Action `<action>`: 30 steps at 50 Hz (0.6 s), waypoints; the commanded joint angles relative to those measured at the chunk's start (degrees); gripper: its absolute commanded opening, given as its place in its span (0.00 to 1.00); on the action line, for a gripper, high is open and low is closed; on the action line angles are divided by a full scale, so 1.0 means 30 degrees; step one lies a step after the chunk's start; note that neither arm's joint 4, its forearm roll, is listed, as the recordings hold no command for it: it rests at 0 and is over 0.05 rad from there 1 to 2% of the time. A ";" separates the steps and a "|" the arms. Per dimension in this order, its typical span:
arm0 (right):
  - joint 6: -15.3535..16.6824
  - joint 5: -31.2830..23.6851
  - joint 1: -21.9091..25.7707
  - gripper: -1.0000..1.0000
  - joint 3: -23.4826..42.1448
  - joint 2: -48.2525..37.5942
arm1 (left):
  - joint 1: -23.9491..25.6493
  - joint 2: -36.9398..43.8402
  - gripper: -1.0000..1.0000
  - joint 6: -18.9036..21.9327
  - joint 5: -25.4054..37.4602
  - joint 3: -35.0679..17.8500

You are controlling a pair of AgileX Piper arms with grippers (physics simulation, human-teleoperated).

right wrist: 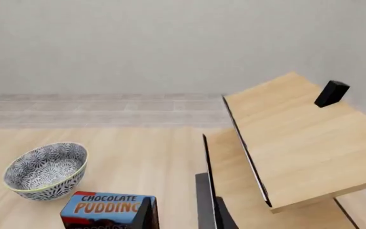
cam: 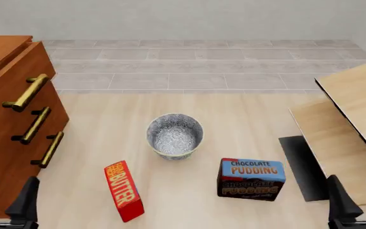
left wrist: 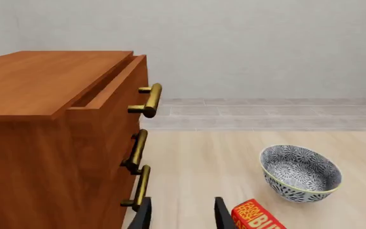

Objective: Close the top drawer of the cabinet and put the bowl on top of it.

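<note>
Resting on pale wood table (cam: 234,119): bowl (cam: 175,136).

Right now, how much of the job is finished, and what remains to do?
Nothing looks done yet. The top drawer of the cabinet stands pulled out a little, a gap showing behind its front. The patterned bowl sits on the table, between the butter box and the pudding box. Nothing is in hand: left gripper and right gripper are open and empty. Both steps remain.

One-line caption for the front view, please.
Top drawer slightly open on the cabinet; bowl sits upright between butter box and pudding box.
</note>
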State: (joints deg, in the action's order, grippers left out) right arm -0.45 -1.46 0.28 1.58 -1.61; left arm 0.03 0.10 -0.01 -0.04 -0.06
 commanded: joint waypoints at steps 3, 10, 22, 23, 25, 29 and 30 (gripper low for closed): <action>0.0083 0.0500 -0.0102 1.00 -0.0420 0.0341 | 0.0157 0.0070 1.00 -0.0020 0.0038 -0.0145; 0.0057 0.0570 -0.0104 1.00 -0.0457 0.0262 | 0.0277 0.0268 1.00 0.0206 -0.0048 -0.0486; 0.0075 0.0506 -0.0151 1.00 -0.0427 0.0274 | 0.0599 0.1628 1.00 0.0747 -0.1471 -0.0671; 0.0065 0.0506 -0.0160 1.00 -0.0439 0.0276 | 0.0626 0.1974 1.00 0.0836 -0.1807 -0.0690; 0.0067 0.0528 -0.0187 1.00 -0.0443 0.0251 | 0.0739 0.2453 1.00 0.0854 -0.2241 -0.0762; 0.0178 0.0514 -0.0159 1.00 -0.0433 0.0242 | 0.1219 0.4094 1.00 0.0679 -0.3608 -0.0901; 0.0222 0.0584 -0.0156 1.00 -0.0451 0.0175 | 0.1340 0.4415 1.00 0.0688 -0.3900 -0.0940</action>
State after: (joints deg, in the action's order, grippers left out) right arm -0.16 0.08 -0.16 0.34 -0.91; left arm 2.12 6.54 1.83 -5.73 -2.10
